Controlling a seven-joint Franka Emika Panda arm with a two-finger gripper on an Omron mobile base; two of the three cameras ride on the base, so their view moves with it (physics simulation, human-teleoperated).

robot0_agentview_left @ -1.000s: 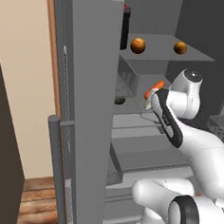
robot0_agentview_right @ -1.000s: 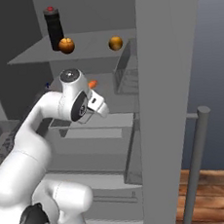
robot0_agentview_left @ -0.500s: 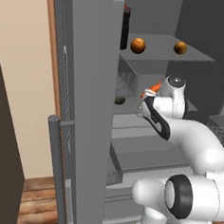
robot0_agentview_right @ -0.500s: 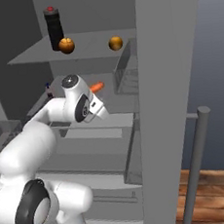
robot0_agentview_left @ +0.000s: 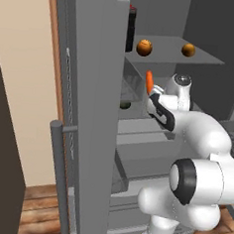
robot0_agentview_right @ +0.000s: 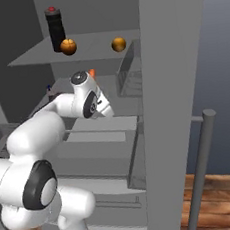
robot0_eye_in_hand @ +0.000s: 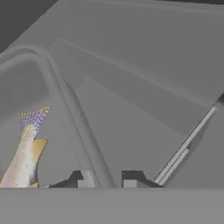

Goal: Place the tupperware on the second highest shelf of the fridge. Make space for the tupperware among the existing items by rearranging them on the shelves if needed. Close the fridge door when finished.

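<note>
Fridge door [robot0_agentview_left: 90, 137]: stands wide open at the left of the left base view; closing it is not yet done.
Green ball [robot0_agentview_left: 125, 104]: small and dark, on the shelf just behind the door edge, near where the arm works.
Bottle [robot0_agentview_right: 55, 29]: black with a red cap, upright on the top shelf, with an orange ball [robot0_agentview_right: 68, 46] just beside it and a second orange ball [robot0_agentview_right: 118, 44] further along the same panel.
Second highest shelf [robot0_agentview_right: 59, 88]: the grey panel under those; the arm reaches in at this level.
Tupperware [robot0_eye_in_hand: 52, 87]: in the hand view its curved grey rim runs up from between the finger tips, and the carrot [robot0_agentview_left: 149, 82] sticks up orange beside the hand in the left base view. The box appears to sit at the second shelf's height, though I cannot tell if it rests flat on the panel.
Gripper [robot0_eye_in_hand: 108, 179]: the two tips stand slightly apart astride the rim; whether they clamp it or have let go I cannot tell.
Progress: delivery looks nearly done, judging by position.
Left to do: confirm release, pull the arm clear, swing the door closed.
</note>
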